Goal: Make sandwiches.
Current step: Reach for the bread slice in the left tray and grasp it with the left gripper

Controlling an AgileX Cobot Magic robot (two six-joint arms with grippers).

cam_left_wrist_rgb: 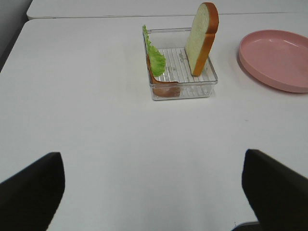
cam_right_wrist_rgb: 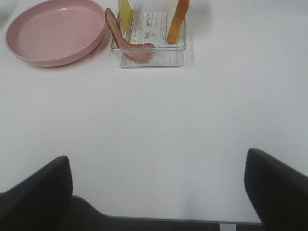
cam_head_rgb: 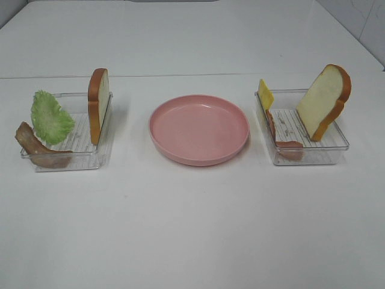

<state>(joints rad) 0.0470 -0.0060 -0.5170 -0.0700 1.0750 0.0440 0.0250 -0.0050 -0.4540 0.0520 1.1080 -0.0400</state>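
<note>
One bread slice (cam_head_rgb: 98,103) stood on edge in the left tray (cam_head_rgb: 72,161), long axis upright, rounded top up, on the side nearest the pink plate (cam_head_rgb: 198,160). The lettuce (cam_head_rgb: 51,117) and bacon (cam_head_rgb: 33,144) leaned at the tray's opposite side. The other bread slice (cam_head_rgb: 325,99) tilted in the right tray (cam_head_rgb: 307,158) — cheese (cam_head_rgb: 264,94) and ham (cam_head_rgb: 289,144) beside it. The left gripper (cam_left_wrist_rgb: 153,159) and right gripper (cam_right_wrist_rgb: 158,159) hung spread wide, holding nothing.
</note>
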